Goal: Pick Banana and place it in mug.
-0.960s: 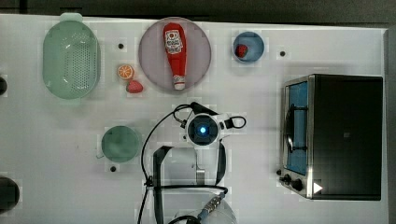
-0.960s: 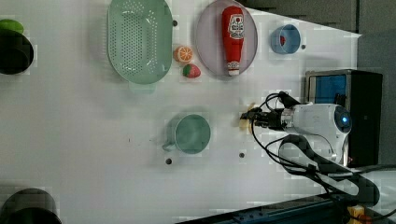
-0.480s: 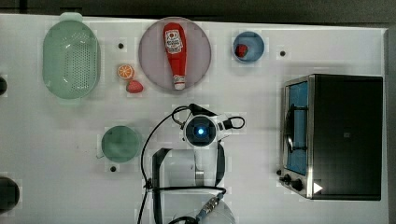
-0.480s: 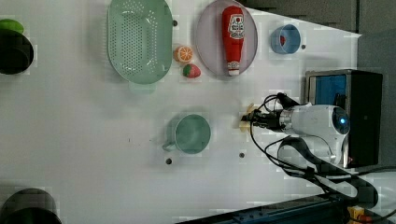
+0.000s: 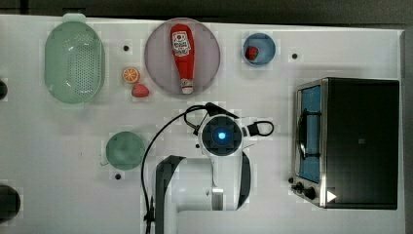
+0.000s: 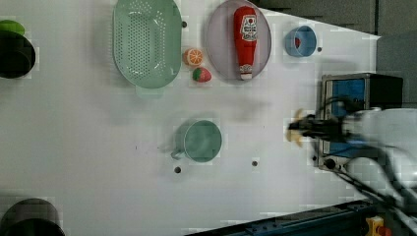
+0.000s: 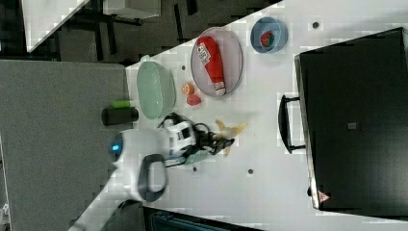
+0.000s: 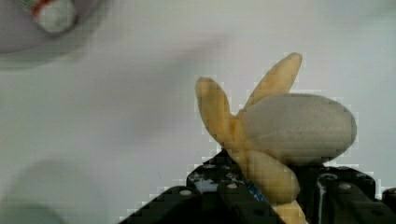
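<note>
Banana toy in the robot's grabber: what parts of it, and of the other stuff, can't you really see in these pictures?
- Pale yellow peeled toy banana: in the wrist view its lower end is hidden behind the black tool.
- In the top view the white arm covers the spot under its wrist.
- In the left view the arm and tool are smeared by blur.
- Small red item in the round blue cup: too small to identify.
- Round teal-green mug: handle not made out in the top view.

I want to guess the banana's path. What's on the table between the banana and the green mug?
Nothing: in the left view, bare white table runs from the held banana to the mug.
</note>
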Controlling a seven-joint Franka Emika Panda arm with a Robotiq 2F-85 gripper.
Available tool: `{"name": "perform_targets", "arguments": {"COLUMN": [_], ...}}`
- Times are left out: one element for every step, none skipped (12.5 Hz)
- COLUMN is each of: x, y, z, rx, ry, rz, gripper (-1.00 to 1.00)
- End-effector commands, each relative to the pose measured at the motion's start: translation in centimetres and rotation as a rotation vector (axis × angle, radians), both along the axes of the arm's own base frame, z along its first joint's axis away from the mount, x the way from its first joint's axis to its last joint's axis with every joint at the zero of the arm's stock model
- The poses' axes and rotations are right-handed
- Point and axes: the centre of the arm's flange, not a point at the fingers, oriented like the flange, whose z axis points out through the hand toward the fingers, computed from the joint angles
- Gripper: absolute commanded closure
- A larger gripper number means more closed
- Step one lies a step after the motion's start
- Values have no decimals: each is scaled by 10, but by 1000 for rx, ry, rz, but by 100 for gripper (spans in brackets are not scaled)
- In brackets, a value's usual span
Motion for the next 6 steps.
{"name": "perform_targets", "arguments": {"x": [6,3,1,-2,-4,-5], "y": [-1,3,10,19,32,49], "z": [101,127,148,163,171,176], "rx": [14,13,9,3,-6,-17], "ry": [-18,2,19,36,46,42], "rz": [-6,-7,-6,-10,-13,-24], "gripper": [34,34,34,34,34,34]}}
